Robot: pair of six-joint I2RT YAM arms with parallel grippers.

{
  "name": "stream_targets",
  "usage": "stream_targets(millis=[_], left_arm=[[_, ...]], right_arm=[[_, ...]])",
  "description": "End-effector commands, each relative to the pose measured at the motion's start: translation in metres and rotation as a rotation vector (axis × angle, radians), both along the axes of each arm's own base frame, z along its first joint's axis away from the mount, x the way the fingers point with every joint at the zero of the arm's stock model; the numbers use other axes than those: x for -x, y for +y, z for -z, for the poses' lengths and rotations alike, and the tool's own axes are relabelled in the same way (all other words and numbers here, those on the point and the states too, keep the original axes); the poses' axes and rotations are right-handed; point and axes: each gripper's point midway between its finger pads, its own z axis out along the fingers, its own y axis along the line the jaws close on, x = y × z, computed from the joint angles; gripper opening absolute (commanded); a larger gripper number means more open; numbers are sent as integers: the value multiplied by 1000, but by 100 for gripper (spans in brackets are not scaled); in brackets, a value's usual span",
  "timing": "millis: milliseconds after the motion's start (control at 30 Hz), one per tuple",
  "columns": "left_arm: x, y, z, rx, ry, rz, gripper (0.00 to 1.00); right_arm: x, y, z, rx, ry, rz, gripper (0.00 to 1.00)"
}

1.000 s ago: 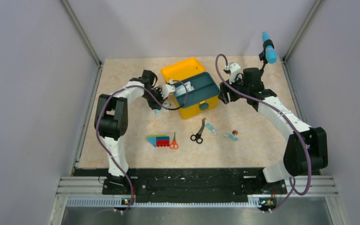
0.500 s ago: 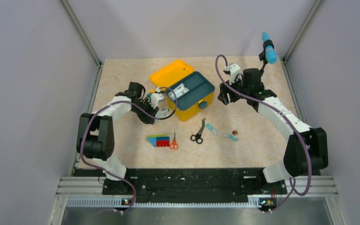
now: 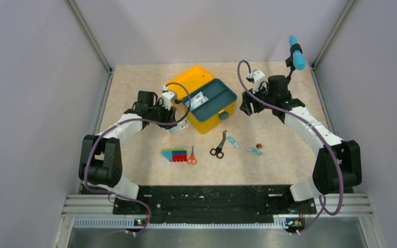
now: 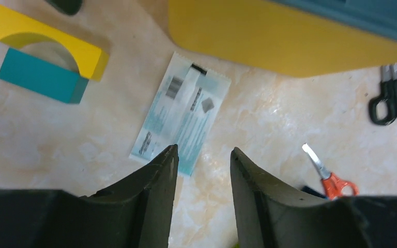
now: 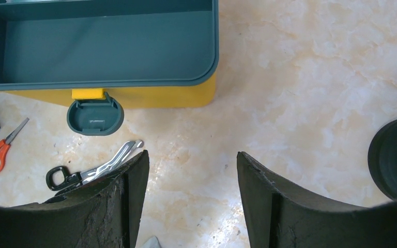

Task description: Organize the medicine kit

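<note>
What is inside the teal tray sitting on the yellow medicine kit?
The teal tray holds white packets in the compartment toward the left arm; its larger compartment looks bare in the right wrist view. Anything in the medicine kit beneath the tray is covered.

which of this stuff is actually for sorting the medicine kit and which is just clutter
Likely for the job: medicine kit, teal tray, paper sachet, black scissors, orange scissors, pale blue strip.
Probably just lying about: multicoloured block, yellow arch block, teal block, small brown ball.

Left end effector (image 4: 202,155), right end effector (image 5: 192,161), parted
</note>
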Motion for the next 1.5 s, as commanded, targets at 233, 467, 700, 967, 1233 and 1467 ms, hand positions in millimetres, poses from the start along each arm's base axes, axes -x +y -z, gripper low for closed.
stream_targets(millis=[233, 467, 700, 967, 1233, 1467], left_arm=[[-87, -93, -61, 302, -93, -18, 40], [-105, -95, -63, 226, -109, 34, 40], [-47, -28, -25, -6, 56, 246, 40], [-25, 3, 23, -199, 135, 369, 40], [-40, 8, 43, -305, 91, 324, 41], [-44, 17, 59, -391, 51, 313, 39]], right_arm=[[-9, 0, -18, -14, -49, 3, 63], [-8, -2, -19, -2, -58, 1, 63], [-5, -5, -18, 9, -74, 1, 63], [-6, -1, -17, -9, -63, -4, 63], [-5, -2, -17, -1, -61, -5, 63], [-5, -3, -17, 0, -62, -4, 63]])
